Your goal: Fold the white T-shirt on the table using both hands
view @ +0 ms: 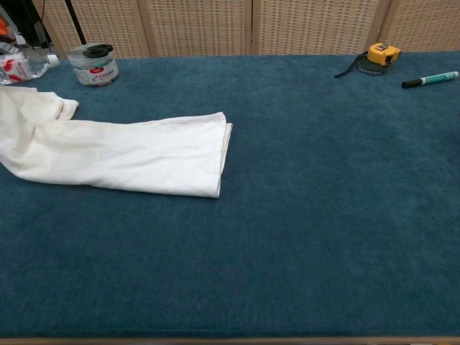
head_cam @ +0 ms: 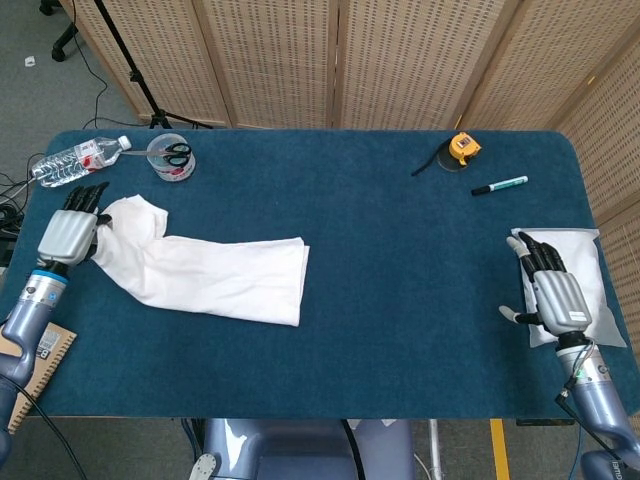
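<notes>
head view alone shows left robot hand (head_cam: 68, 232) touching t-shirt (head_cam: 210, 272)

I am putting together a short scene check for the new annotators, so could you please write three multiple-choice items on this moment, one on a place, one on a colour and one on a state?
1. Where does the yellow tape measure lie?
A. near the table's far edge, right of the middle
B. on the T-shirt
C. beside the water bottle

2. What colour is the table's cloth?
A. red
B. dark blue
C. grey

3. What is the right robot hand doing?
A. gripping the T-shirt
B. lifting the marker
C. hovering above a white plastic bag

Answers: 1 A, it sits by the far edge near the green marker. 2 B, blue shows all around the white T-shirt. 3 C, the white plastic bag lies under it, far from the T-shirt.
</notes>
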Available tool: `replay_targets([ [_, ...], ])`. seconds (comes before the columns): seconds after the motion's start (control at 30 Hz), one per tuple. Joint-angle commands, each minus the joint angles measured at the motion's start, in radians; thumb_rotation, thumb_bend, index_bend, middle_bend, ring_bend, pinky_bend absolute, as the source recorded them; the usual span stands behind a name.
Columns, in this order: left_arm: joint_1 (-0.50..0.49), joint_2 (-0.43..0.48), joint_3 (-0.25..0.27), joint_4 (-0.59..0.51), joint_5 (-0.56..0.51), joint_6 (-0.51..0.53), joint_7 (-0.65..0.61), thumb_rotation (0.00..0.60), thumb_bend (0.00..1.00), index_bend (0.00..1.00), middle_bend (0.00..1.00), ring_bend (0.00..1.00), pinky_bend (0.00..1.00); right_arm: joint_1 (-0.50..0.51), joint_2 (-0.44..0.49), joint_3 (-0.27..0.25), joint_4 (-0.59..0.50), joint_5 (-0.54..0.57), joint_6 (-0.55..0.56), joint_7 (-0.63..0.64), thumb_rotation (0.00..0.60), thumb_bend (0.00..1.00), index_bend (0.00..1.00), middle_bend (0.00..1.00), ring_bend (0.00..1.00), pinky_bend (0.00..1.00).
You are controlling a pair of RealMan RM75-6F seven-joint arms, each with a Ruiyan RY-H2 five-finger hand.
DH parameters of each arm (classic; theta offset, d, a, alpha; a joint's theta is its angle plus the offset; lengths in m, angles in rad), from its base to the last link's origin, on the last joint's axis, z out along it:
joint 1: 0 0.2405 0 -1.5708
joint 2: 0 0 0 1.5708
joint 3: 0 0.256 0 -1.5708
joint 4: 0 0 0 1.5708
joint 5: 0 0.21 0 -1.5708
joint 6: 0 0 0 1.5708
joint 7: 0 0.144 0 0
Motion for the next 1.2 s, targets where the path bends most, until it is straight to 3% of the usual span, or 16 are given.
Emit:
replay_targets([
  [0.03,-0.026,0.002,0.017,-0.058,0.046,0.147,0.022,0.600,0.88,0.70,0.00,0.00,0.00,-0.001,0.002,0.000,-0.003,-0.002,0.003,0.003,0.600,0.13,0.00,0.00,0.00,0.00],
  [0.2,-0.079,0.000,0.031,-0.150,0.097,0.268,0.098,0.600,0.88,0.70,0.00,0.00,0.00,-0.005,0.009,0.000,-0.011,-0.007,0.010,0.012,0.600,0.13,0.00,0.00,0.00,0.00],
  [0.3,-0.114,-0.005,0.032,-0.205,0.117,0.287,0.151,0.600,0.87,0.70,0.00,0.00,0.00,-0.006,0.013,0.000,-0.014,-0.009,0.013,0.017,0.600,0.13,0.00,0.00,0.00,0.00],
  [0.63,-0.269,-0.093,0.050,-0.353,0.195,0.190,0.373,0.600,0.87,0.70,0.00,0.00,0.00,-0.010,0.028,0.005,-0.020,-0.012,0.021,0.050,0.600,0.13,0.00,0.00,0.00,0.00],
  [1.2,-0.372,-0.248,0.021,-0.288,0.187,0.067,0.522,0.600,0.87,0.70,0.00,0.00,0.00,-0.011,0.039,0.007,-0.019,-0.014,0.021,0.075,0.600,0.13,0.00,0.00,0.00,0.00],
])
